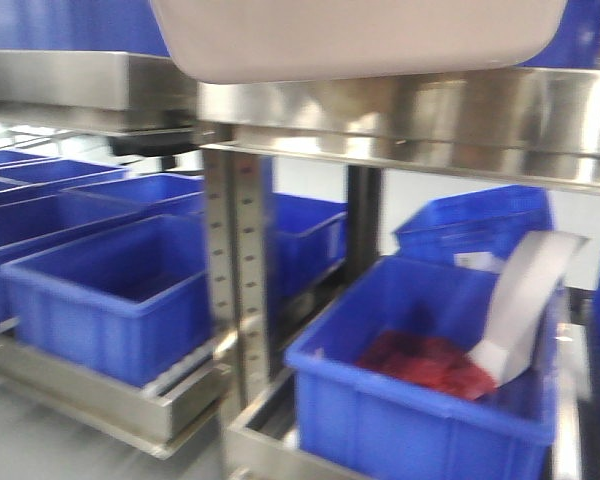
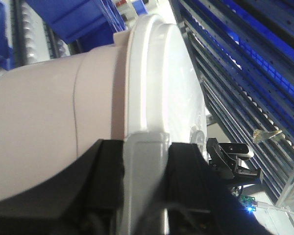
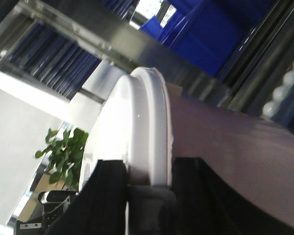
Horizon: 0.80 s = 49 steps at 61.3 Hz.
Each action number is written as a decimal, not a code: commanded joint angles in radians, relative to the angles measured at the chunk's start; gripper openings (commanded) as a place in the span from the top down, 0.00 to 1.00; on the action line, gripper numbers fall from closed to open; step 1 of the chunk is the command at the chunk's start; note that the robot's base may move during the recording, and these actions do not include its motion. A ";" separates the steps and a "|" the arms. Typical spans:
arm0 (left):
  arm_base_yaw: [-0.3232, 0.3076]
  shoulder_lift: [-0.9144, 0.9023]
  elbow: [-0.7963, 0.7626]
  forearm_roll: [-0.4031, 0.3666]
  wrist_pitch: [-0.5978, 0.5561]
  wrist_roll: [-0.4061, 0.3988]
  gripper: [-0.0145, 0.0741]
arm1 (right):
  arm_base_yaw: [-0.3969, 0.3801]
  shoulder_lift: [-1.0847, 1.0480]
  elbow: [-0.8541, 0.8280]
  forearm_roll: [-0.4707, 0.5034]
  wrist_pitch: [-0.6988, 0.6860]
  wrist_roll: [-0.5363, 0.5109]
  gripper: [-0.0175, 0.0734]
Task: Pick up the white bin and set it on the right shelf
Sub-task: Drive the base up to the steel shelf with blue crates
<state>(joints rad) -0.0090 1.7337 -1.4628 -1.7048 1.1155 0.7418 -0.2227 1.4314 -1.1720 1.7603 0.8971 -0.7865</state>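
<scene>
Plastic: looks stiff, slick, bulky, probably light; white bin (image 1: 360, 40) top centre above right shelf (image 1: 430, 105); left fingers (image 2: 108, 171), right fingers (image 3: 108, 191) pinching its rim, the sound hold.

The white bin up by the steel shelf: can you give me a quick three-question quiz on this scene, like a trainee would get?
1. True or false: the white bin sits inside a blue bin.
2. Which of these lies in the nearest blue bin? A. red material B. bottles C. nothing
3. Fill in: the white bin's rim is clamped by ___ grippers.
Key: 1. False; it is up at the steel shelf. 2. A, the red material. 3. Two: the left gripper and the right gripper.
</scene>
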 commanded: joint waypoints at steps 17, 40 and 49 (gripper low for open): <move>-0.020 -0.054 -0.037 -0.092 0.186 0.020 0.98 | 0.008 -0.043 -0.029 0.139 0.048 0.000 0.74; -0.020 -0.054 -0.037 -0.092 0.186 0.020 0.98 | 0.008 -0.043 -0.029 0.139 0.045 0.000 0.74; -0.020 -0.054 -0.037 -0.092 0.186 0.020 0.98 | 0.008 -0.043 -0.029 0.139 0.043 0.000 0.74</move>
<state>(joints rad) -0.0090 1.7337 -1.4628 -1.7039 1.1215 0.7364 -0.2227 1.4314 -1.1720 1.7603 0.8908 -0.7865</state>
